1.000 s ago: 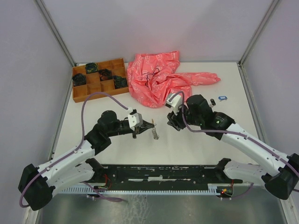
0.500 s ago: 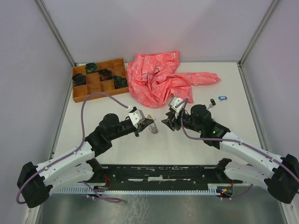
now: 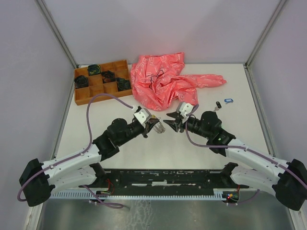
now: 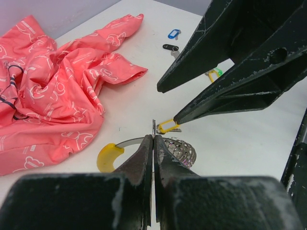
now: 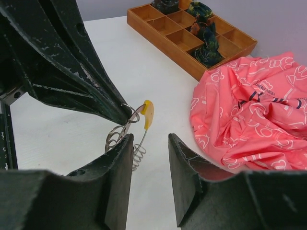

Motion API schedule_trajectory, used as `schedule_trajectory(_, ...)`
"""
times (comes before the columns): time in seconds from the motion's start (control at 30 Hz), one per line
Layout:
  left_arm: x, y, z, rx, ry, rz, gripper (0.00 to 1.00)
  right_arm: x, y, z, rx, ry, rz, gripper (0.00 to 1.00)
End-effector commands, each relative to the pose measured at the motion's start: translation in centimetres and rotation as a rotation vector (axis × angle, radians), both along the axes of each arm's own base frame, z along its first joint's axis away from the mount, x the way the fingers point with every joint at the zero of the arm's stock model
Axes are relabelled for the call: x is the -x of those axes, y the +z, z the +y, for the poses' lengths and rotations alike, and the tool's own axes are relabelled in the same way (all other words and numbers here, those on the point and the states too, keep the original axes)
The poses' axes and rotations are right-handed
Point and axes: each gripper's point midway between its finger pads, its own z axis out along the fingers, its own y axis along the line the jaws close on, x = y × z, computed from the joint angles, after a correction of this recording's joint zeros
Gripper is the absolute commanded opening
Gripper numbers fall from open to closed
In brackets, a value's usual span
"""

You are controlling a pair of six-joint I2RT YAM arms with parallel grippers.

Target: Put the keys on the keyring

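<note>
Pale table [image 3: 158,153] fills the walled bay, and the work sits near its middle. From the left wrist view, the left gripper [image 4: 153,140] is pinched tight on the thin wire of the keyring [image 4: 111,156]. The ring's yellow segment curves out at 9 o'clock of the tips and its coiled part bunches at 3 o'clock. Facing it, tip to tip, is the right gripper [image 5: 149,139], with its fingers parted and nothing between them. A yellow-tagged key [image 4: 166,126] lies on the table, beyond and well below both grippers.

The step in hand looks like the right gripper coming to take hold of the keyring. To do it well, the left arm should hold the ring dead steady. The right fingers should close on the ring's wire. They should come up to it in small moves without pushing the springy coil aside.

Farther out, at 2 o'clock of the grippers, lie the blue-tagged key [image 3: 228,100] and the black-tagged key [image 3: 218,104], not yet collected. A red cloth [image 3: 163,81] lies at 12 o'clock and a wooden tray [image 3: 79,98] at 10 o'clock.
</note>
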Motion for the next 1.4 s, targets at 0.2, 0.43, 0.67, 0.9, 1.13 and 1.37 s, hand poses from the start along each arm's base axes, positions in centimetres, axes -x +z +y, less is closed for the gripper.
schedule_trajectory(0.2, -0.3, 2.7, -0.8, 0.118, 0.015, -0.013, 0.03, 0.3, 3.1, 1.3, -0.117, 0.053, -0.076, 0.38)
schedule_trajectory(0.43, -0.2, 2.8, -1.0, 0.120, 0.002, -0.009, 0.03, 0.2, 2.9, 1.8, -0.117, 0.068, -0.059, 0.36)
schedule_trajectory(0.67, 0.1, 3.1, -1.3, 0.128, -0.023, -0.013, 0.03, -0.4, 2.4, 2.1, -0.121, 0.053, -0.053, 0.33)
schedule_trajectory(0.9, 0.2, 3.4, -1.4, 0.151, -0.024, -0.010, 0.03, -0.6, 1.6, 2.5, -0.111, 0.059, -0.033, 0.30)
schedule_trajectory(1.13, 0.5, 3.3, -1.7, 0.166, -0.045, -0.004, 0.03, -1.0, 1.3, 2.5, -0.122, 0.039, -0.024, 0.24)
schedule_trajectory(1.37, 0.5, 3.1, -1.6, 0.164, -0.043, 0.002, 0.03, -1.2, 1.5, 2.3, -0.121, 0.024, -0.036, 0.02)
